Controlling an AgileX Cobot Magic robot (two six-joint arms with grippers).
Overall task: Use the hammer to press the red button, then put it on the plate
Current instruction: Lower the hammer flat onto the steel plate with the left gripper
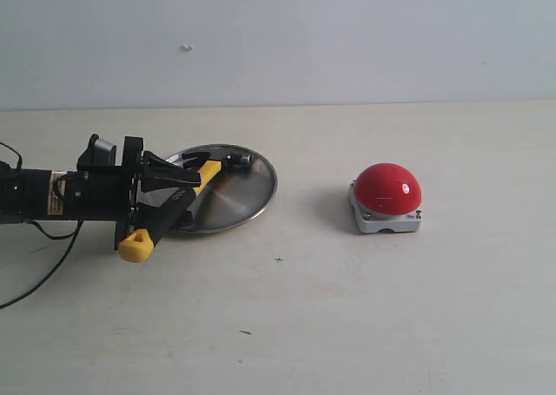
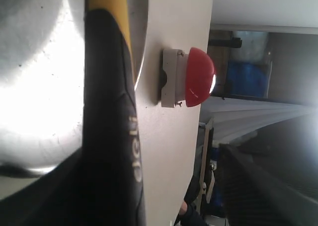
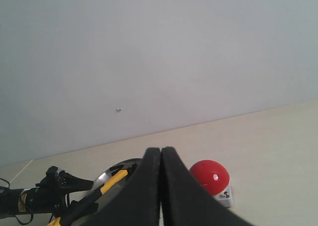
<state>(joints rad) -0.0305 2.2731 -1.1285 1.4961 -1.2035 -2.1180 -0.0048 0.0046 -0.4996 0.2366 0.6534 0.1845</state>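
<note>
The hammer [image 1: 207,174] lies slanted with its dark head on the plate [image 1: 241,200]. Its black handle runs off the rim to a yellow looped end just off the plate's front-left edge. My left gripper [image 1: 186,191] reaches in from the left, turned on its side and open. The handle passes between its spread fingers. In the left wrist view the handle [image 2: 109,112] lies over the shiny plate [image 2: 39,87], close to the camera. The red button [image 1: 388,189] sits to the right on its grey base. My right gripper [image 3: 161,154] is shut and empty, well back from the scene.
A black cable [image 1: 39,278] trails over the table under the left arm. A pale wall runs behind the table. The right wrist view takes in the plate [image 3: 105,175], the hammer [image 3: 113,179] and the button [image 3: 210,176] from a distance.
</note>
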